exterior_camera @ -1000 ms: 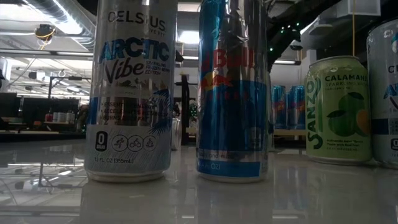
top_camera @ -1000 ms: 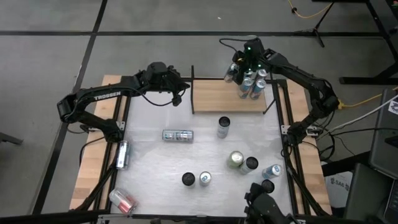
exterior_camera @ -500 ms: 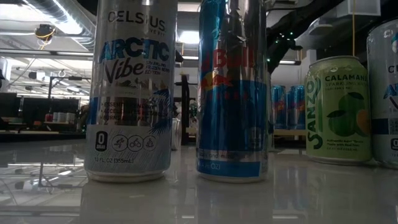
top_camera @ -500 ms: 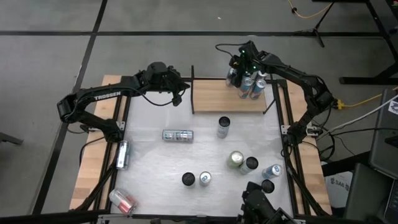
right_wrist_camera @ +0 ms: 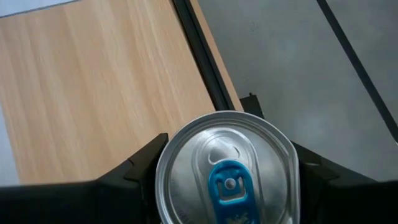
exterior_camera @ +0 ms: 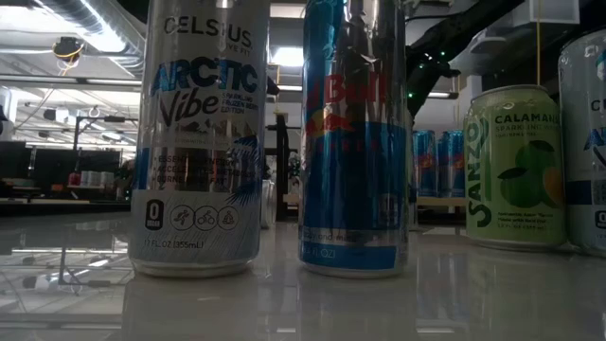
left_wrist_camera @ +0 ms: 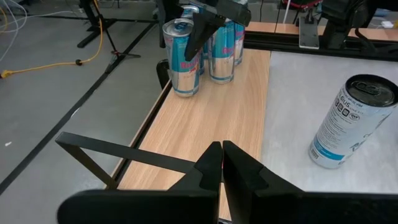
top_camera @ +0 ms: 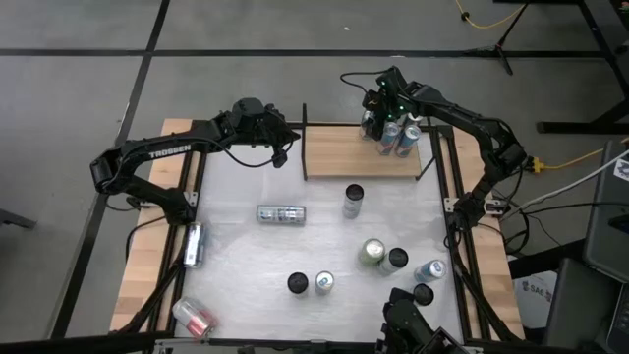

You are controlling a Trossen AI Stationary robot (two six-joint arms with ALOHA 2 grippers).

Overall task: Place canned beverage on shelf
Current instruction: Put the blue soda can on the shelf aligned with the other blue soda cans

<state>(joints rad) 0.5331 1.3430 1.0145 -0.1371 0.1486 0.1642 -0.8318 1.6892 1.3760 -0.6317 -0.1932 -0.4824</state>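
Observation:
The shelf [top_camera: 344, 152] is a light wooden board with black uprights at the table's far side; it also shows in the left wrist view [left_wrist_camera: 211, 118]. My right gripper [top_camera: 378, 106] is at the middle of its far edge, shut on a silver-and-blue can [right_wrist_camera: 227, 171], which also shows in the left wrist view [left_wrist_camera: 180, 62]. A few more blue cans [top_camera: 405, 138] stand upright on the board beside it. My left gripper [left_wrist_camera: 221, 163] is shut and empty, just off the shelf's left end [top_camera: 280, 147]. My right gripper pinches the can between its two fingers [right_wrist_camera: 146, 163], one on each side of the upper wall just below the rim [right_wrist_camera: 163, 167]. The fingers come from above, pointing down. The can is upright, its base [left_wrist_camera: 185, 92] at the board's far edge; whether it rests there I cannot tell.
Several cans are on the white tabletop: one lying [top_camera: 281, 213], one upright near the shelf [top_camera: 354, 200], a cluster at the near right [top_camera: 393, 260], two near the front [top_camera: 311, 283]. Two more lie at the tabletop's left edge. The low view shows cans close up [exterior_camera: 352, 142].
My right gripper has moved down a little at the shelf's far edge, with the can still upright between its fingers. My left arm has kept still.

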